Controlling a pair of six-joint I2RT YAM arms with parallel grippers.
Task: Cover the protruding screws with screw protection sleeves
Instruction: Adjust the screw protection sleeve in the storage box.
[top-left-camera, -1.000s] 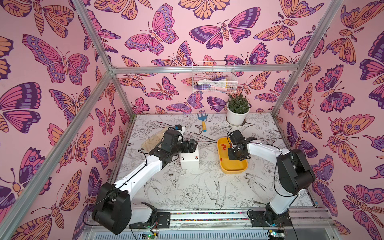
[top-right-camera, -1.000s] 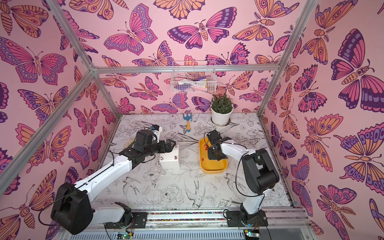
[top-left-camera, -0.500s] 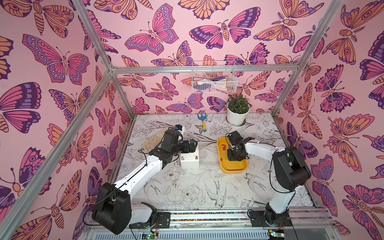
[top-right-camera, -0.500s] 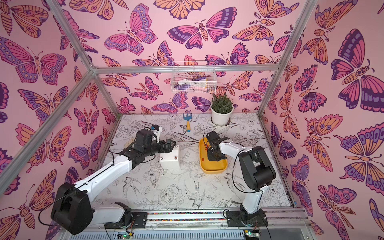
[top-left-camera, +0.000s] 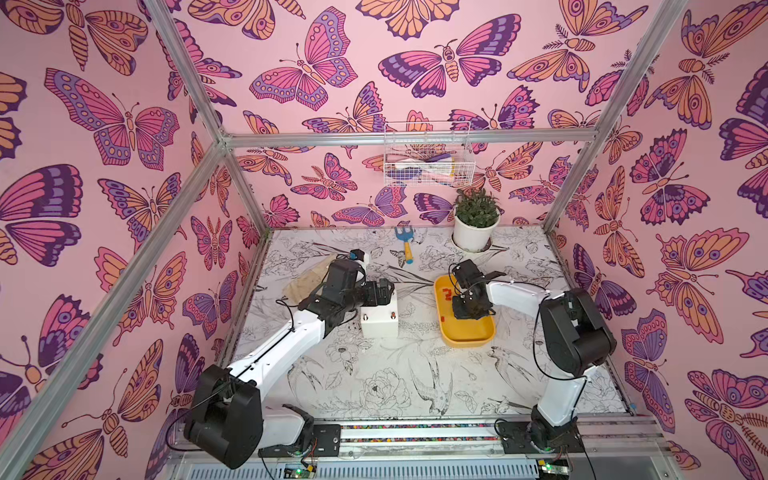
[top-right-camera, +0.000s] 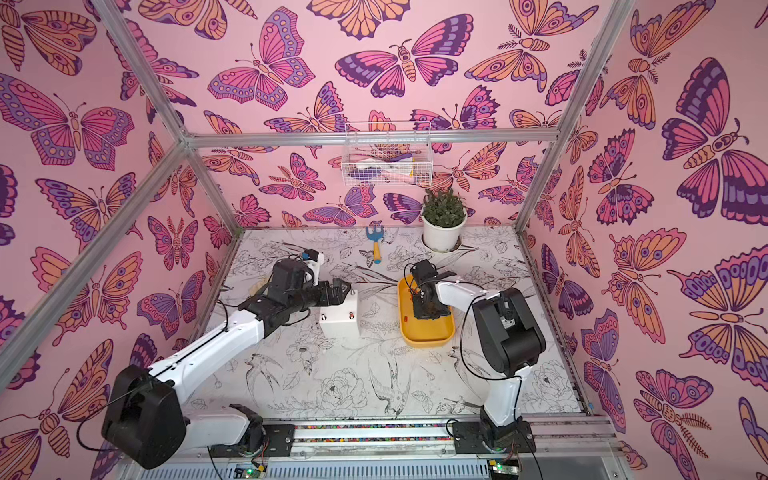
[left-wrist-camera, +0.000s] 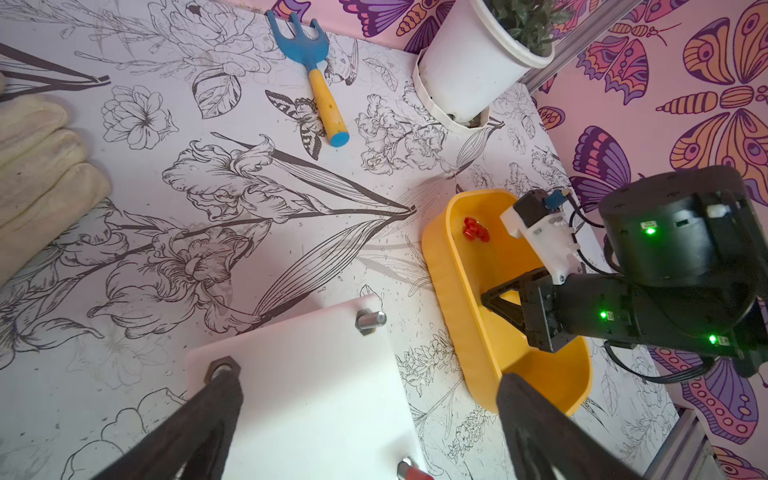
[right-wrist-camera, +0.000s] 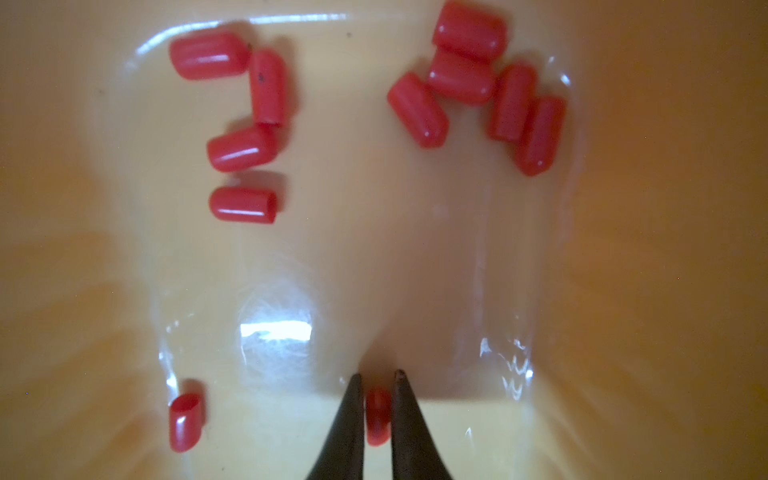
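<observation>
Right wrist view puts the work at the pick-up step: the right gripper (right-wrist-camera: 377, 374) is down in the yellow tray (right-wrist-camera: 374, 270) with one red sleeve (right-wrist-camera: 378, 415) lying between its nearly closed tips, though whether they pinch it or only flank it I cannot tell, while the other sleeves (right-wrist-camera: 469, 79) lie loose farther off. Next, I judge, comes a firm nip, a lift and a carry to the white box (left-wrist-camera: 316, 395), where a bare screw (left-wrist-camera: 371, 321) stands and the left gripper (left-wrist-camera: 370, 378) hangs spread wide and empty.
</observation>
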